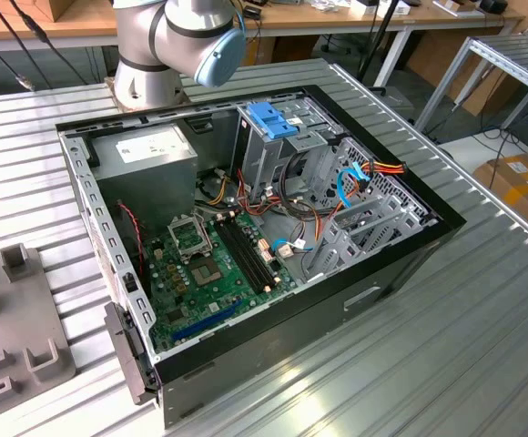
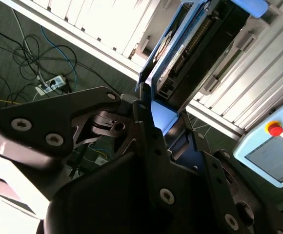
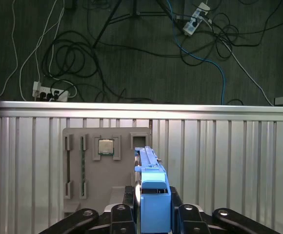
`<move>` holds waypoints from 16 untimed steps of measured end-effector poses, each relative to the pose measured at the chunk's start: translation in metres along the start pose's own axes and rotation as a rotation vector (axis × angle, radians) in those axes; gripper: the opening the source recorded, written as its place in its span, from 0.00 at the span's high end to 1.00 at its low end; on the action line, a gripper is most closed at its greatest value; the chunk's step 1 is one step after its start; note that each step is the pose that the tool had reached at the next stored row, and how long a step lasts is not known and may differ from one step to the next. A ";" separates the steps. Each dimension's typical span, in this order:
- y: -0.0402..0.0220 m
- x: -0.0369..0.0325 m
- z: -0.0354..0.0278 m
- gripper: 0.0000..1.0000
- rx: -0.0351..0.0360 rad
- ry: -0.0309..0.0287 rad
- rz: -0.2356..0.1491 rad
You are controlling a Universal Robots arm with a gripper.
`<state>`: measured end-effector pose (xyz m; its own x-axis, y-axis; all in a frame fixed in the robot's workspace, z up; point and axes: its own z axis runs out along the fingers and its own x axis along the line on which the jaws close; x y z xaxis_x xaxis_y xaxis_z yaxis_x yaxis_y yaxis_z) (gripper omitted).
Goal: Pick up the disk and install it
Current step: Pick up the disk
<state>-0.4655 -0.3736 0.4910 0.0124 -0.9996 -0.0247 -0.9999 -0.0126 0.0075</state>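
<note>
In the first wrist view the black gripper point(image 3: 153, 204) has its jaws closed on one end of the disk point(image 3: 150, 168), a dark grey hard drive in a bright blue plastic caddy. This apparently leaves the disk's length free above the grey slotted plate point(image 3: 75, 165).

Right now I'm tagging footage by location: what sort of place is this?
Probably a robotics lab or workshop: an open computer case on a ribbed metal table, wooden workbenches behind, and power strips with loose cables on the floor.

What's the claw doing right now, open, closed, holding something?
The claw: closed on the disk, gripping its blue caddy, seen in both wrist views.
</note>
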 end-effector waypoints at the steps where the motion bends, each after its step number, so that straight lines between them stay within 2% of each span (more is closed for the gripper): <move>1: 0.0000 0.0000 0.0000 0.63 0.0001 0.0000 0.000; 10: 0.0000 0.0000 -0.0012 0.63 -0.0001 0.0001 0.000; 15: 0.0001 -0.0002 -0.0061 0.63 0.0000 0.0000 0.000; 16: 0.0001 -0.0002 -0.0095 0.63 0.0001 0.0000 0.000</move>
<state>-0.4655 -0.3736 0.5006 0.0124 -0.9996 -0.0248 -0.9999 -0.0126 0.0074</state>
